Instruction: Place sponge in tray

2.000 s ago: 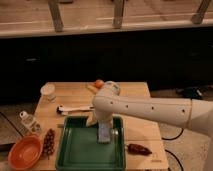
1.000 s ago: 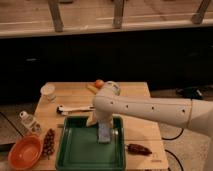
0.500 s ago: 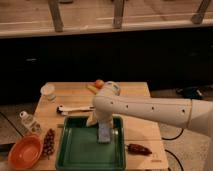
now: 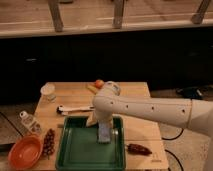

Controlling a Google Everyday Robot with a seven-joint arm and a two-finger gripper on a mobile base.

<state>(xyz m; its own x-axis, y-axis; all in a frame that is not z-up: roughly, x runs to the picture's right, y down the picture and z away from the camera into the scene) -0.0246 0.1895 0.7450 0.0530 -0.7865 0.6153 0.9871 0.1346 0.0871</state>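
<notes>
The dark green tray (image 4: 80,150) lies at the front of the wooden table. The grey-blue sponge (image 4: 104,132) is inside the tray near its far edge, right of middle. My gripper (image 4: 100,121) reaches in from the right on the white arm and sits directly over the sponge's top end, above the tray's far rim. The contact between gripper and sponge is hidden by the wrist.
An orange bowl (image 4: 22,152) and a dark red cluster (image 4: 48,141) lie left of the tray. A small bottle (image 4: 29,121), white cup (image 4: 48,91) and white-handled tool (image 4: 75,108) are at the back left. An orange fruit (image 4: 99,83) is behind the arm, a dark red item (image 4: 138,149) right of the tray.
</notes>
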